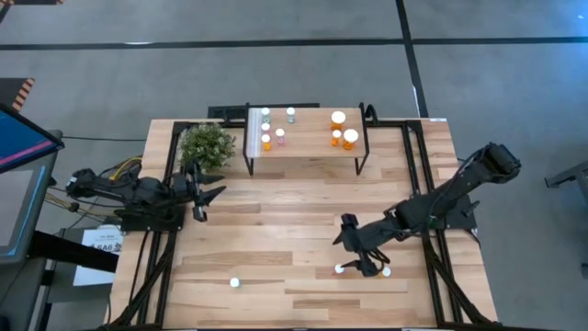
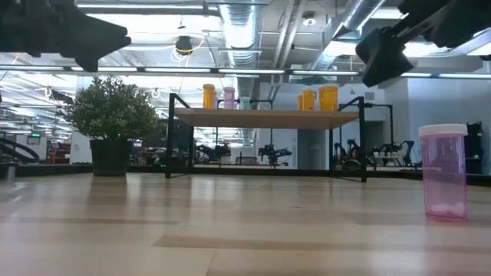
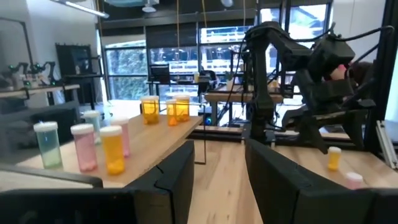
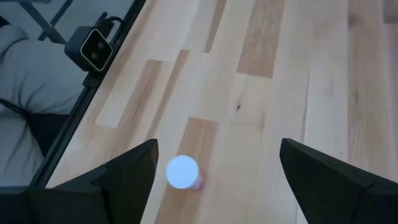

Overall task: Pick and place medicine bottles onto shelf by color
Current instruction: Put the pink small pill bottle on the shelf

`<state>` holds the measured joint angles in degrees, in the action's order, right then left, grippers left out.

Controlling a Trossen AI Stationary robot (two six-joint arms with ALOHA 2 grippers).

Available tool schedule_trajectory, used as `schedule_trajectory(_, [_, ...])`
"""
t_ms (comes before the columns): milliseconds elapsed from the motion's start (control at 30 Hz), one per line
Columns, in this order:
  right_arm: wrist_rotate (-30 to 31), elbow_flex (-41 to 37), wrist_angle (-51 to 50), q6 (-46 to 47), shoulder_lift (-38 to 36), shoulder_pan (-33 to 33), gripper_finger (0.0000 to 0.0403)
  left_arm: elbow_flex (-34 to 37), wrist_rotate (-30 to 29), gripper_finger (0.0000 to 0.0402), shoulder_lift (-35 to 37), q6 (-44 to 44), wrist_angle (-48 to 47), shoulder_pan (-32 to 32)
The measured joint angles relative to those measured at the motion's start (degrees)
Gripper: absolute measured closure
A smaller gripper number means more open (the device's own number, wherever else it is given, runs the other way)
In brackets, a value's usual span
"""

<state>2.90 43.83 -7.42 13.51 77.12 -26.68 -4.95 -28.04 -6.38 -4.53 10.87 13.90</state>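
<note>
Pink bottle (image 2: pixel 444 172), high view hides colour.

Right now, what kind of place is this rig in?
Probably a robotics lab in an open industrial hall: exposed ceiling ducts, more robot arms on benches behind the shelf, and a bare grey floor around the table.

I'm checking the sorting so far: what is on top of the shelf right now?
On the shelf: three orange bottles at one end; at the other, an orange, two pink and two pale green bottles. Whether they hold anything cannot be seen.
</note>
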Motion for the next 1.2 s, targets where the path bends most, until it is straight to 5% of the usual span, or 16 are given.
schedule_trajectory(233, [3.41,0.00,0.07,0.00,0.14,-2.03,0.0046,1.17,-0.03,0.0269,0.68,2.76,-0.48,-0.01])
schedule_trajectory(633, [2.93,-0.07,2.55,1.49,11.99,-4.76,0.0048,1.18,-0.07,0.0269,0.68,2.86,-1.14,-0.01])
schedule_trajectory(1200, [2.84,-0.02,7.86,1.62,19.80,-5.96,0.0076,1.16,-0.50,0.0269,0.66,2.86,-1.31,-0.01])
